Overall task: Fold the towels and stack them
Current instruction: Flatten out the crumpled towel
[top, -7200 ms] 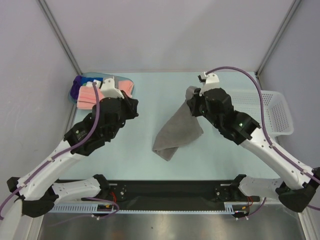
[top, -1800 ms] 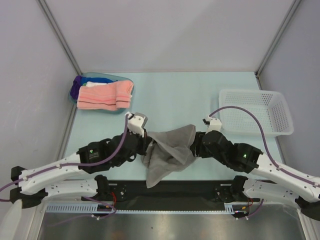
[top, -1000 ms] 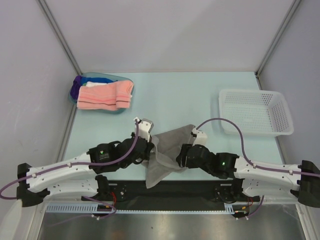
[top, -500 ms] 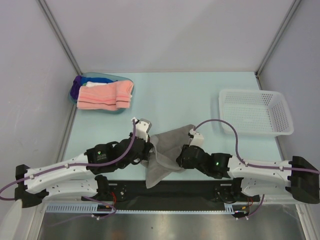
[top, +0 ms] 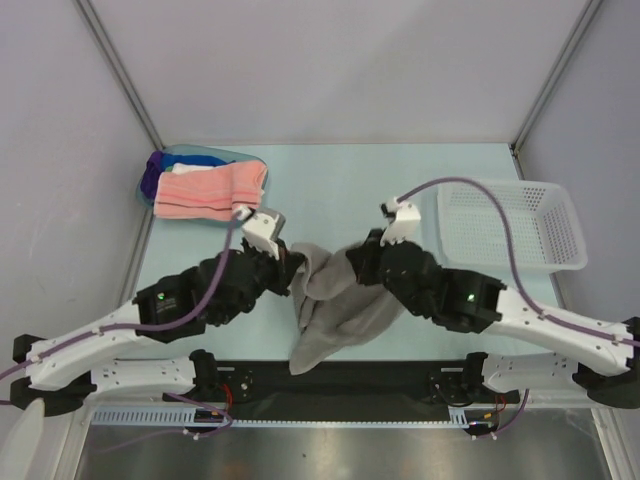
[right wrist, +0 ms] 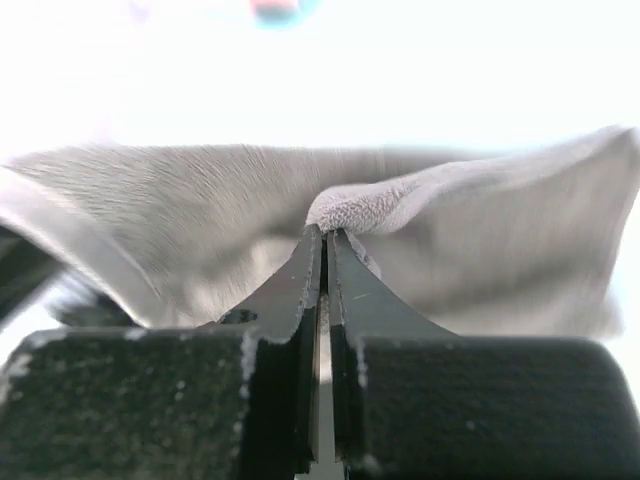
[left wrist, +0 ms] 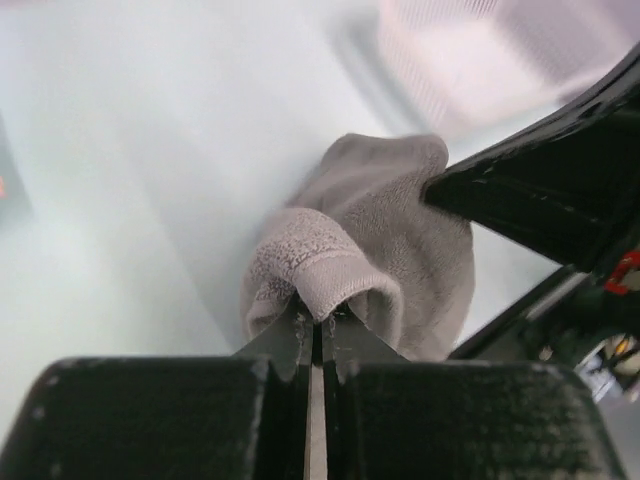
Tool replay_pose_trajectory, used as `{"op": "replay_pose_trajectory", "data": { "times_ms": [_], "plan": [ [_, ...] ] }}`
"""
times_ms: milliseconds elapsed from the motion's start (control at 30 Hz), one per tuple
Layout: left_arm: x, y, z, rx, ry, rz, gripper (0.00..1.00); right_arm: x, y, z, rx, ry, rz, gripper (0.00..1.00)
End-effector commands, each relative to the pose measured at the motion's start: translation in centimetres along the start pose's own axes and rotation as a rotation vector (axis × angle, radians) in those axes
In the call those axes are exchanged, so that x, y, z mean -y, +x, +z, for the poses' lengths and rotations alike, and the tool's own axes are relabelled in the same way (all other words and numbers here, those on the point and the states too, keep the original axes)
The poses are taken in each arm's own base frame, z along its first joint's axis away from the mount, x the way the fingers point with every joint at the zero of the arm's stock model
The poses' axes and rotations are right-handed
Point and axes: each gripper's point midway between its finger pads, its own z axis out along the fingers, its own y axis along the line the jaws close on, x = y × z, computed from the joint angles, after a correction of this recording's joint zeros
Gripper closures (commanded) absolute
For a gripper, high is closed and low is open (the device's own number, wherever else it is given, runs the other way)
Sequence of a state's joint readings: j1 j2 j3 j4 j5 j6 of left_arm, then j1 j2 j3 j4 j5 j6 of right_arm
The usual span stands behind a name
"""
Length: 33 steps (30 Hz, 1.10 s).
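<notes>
A grey towel (top: pixel 335 305) hangs bunched between my two arms over the table's near middle, its lower end trailing toward the front edge. My left gripper (top: pixel 296 272) is shut on its hemmed left edge; in the left wrist view the hem (left wrist: pixel 335 283) folds over the closed tips of that gripper (left wrist: pixel 318 322). My right gripper (top: pixel 357 268) is shut on the towel's right side, and the right wrist view shows a terry fold (right wrist: pixel 380 205) pinched at the tips of the gripper (right wrist: pixel 325 237). A folded salmon pink towel (top: pixel 208 191) lies at the back left.
The pink towel rests on other coloured towels in a translucent blue tub (top: pixel 172 157) by the left wall. A white mesh basket (top: pixel 512 224) stands at the right. The black base rail (top: pixel 330 378) runs along the near edge.
My right gripper has closed on the grey towel. Both arms have lifted and moved away from the front edge, raising the towel's top while its lower end drags behind.
</notes>
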<state>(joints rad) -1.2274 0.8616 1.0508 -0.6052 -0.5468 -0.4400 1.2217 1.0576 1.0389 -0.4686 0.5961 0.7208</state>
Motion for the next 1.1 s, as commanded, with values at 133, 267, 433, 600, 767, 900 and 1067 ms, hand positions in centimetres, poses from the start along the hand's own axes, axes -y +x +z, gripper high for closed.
{"op": "replay_pose_trajectory", "data": {
  "times_ms": [133,267,433,600,767,900,1067],
  "plan": [
    [0.0,-16.6,-5.7,0.424,-0.011,0.027,1.00,-3.2,-16.8,-5.6,0.392,0.007,-0.160,1.00],
    [1.1,-21.9,-8.9,0.557,0.058,0.099,1.00,-4.7,-21.3,-8.0,0.502,-0.021,-0.229,1.00],
    [1.9,-25.1,-10.6,0.636,0.085,0.181,1.00,-6.8,-25.3,-11.2,0.618,-0.087,-0.276,1.00],
    [1.8,-28.4,-12.4,0.720,0.057,0.256,1.00,-7.8,-28.2,-14.1,0.710,-0.119,-0.304,1.00],
    [1.7,-30.8,-14.0,0.803,0.038,0.293,1.00,-8.7,-30.4,-16.7,0.782,-0.155,-0.322,1.00],
    [1.4,-32.1,-14.9,0.870,0.013,0.302,1.00,-8.9,-31.8,-18.2,0.824,-0.162,-0.322,1.00],
    [0.7,-33.2,-14.6,0.909,-0.084,0.346,1.00,-8.6,-32.6,-18.5,0.855,-0.117,-0.363,1.00]
  ]
}}
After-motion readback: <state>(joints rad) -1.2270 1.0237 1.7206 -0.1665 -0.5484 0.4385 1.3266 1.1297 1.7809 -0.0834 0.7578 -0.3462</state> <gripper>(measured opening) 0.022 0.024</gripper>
